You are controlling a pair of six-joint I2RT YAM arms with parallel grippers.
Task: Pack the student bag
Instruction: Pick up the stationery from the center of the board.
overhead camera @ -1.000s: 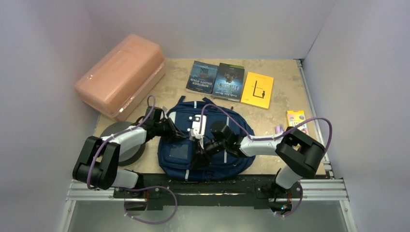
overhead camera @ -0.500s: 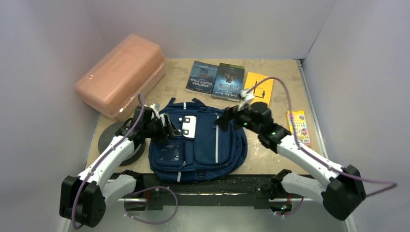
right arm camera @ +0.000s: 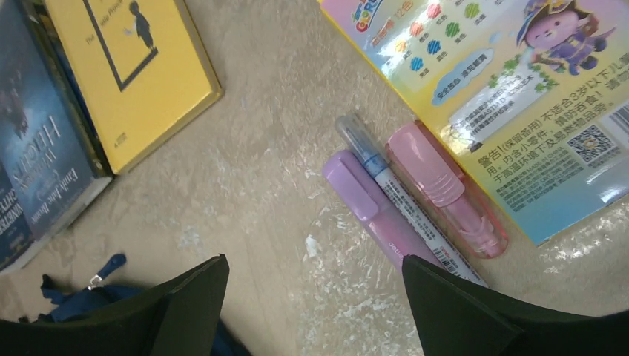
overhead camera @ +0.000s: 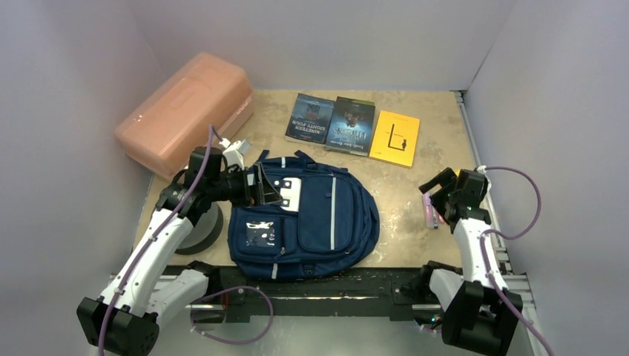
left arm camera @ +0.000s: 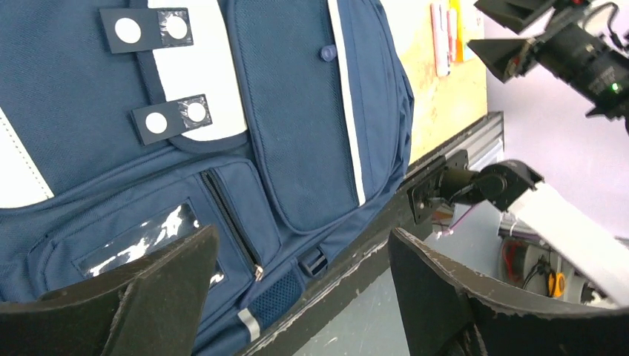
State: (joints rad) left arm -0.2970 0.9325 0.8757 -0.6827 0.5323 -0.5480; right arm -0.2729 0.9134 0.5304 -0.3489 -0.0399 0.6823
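Judged as the start of fetching. Student bag [overhead camera: 304,222] flat at the near middle of the table [overhead camera: 400,170], no opening visible. Left jaws wide open, empty, at its far-left corner. Right jaws wide open, empty, above the pens [right arm camera: 415,200]. Next: close on one pen. Clearest in the right wrist view: three pens, touching, beside the crayon box [right arm camera: 504,89]. Only from above: all three books [overhead camera: 352,126] whole.

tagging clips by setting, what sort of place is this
Likely a robot lab test cell: plain grey walls box in a small tabletop, an aluminium rail edges its near side, and a student bag and three books lie on it.
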